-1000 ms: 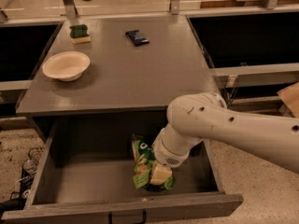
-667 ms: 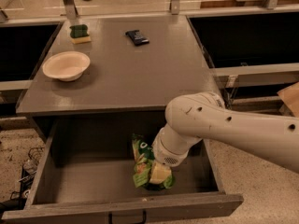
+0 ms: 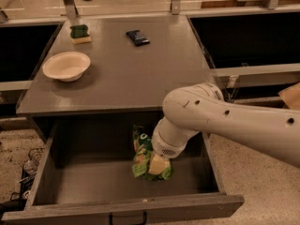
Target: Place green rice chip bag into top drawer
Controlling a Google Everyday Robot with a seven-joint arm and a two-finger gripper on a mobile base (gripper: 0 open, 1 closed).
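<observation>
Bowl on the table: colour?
Plain cream bowl, camera view. Gripper is down in the top drawer, at the green bag.

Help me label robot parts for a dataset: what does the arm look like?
The arm is a smooth, off-white rounded shell with small dark round holes, ending in a ring of fine perforations at the wrist. Its gripper, low in the top drawer, is mostly hidden behind that wrist.

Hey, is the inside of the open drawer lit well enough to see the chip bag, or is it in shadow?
Camera view: dim, warm light; the top drawer is shaded under the table, darkest at its back, yet the green rice chip bag stands out. Camera view: the pincer sits at the bag, largely hidden behind the arm's wrist.
</observation>
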